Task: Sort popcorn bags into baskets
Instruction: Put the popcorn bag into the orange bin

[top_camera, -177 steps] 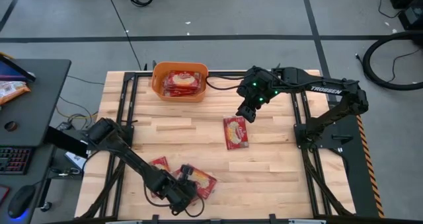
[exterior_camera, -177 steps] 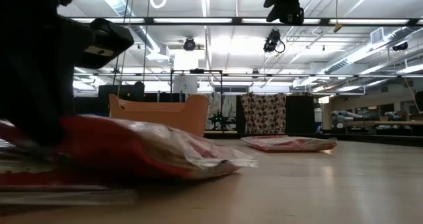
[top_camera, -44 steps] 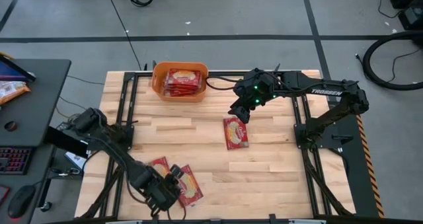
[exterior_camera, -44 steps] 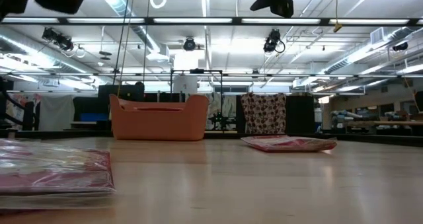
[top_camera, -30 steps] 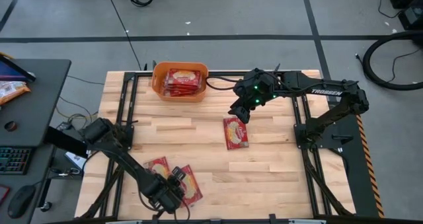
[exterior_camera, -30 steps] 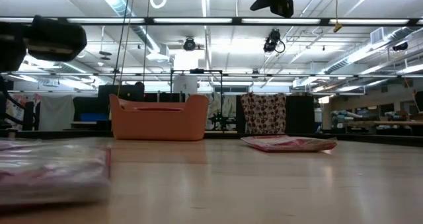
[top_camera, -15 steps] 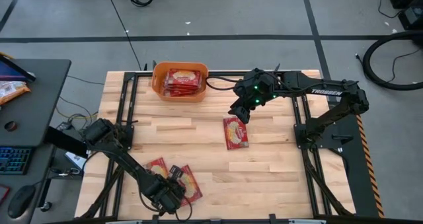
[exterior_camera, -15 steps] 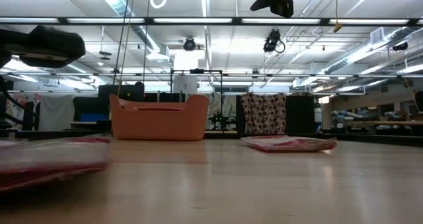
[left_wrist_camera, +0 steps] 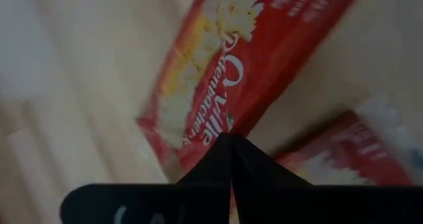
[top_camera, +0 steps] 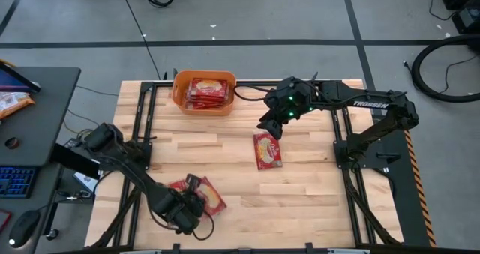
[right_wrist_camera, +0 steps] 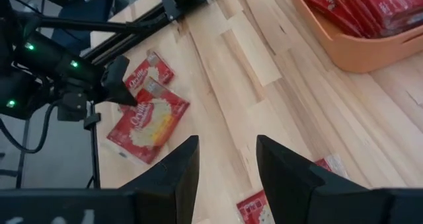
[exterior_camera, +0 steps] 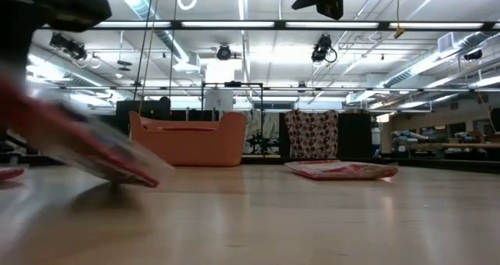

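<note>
The left hand (top_camera: 190, 185), clamped on one edge of a popcorn bag (top_camera: 208, 197) far from the orange basket (top_camera: 204, 93), is risking a slip, while the right hand (top_camera: 271, 128), fingers apart, is hovering beside that basket.

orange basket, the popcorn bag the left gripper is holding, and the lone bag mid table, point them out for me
orange basket (top_camera: 180, 101): high view, on its front left rim.
popcorn bag in the left gripper (right_wrist_camera: 149, 121): right wrist view, on the pale round picture at its middle.
lone popcorn bag (top_camera: 267, 150): high view, on the middle of its top face.

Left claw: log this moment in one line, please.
left claw: shut on bag, lifting | right claw: open, above middle bag | basket: holds bags
</note>
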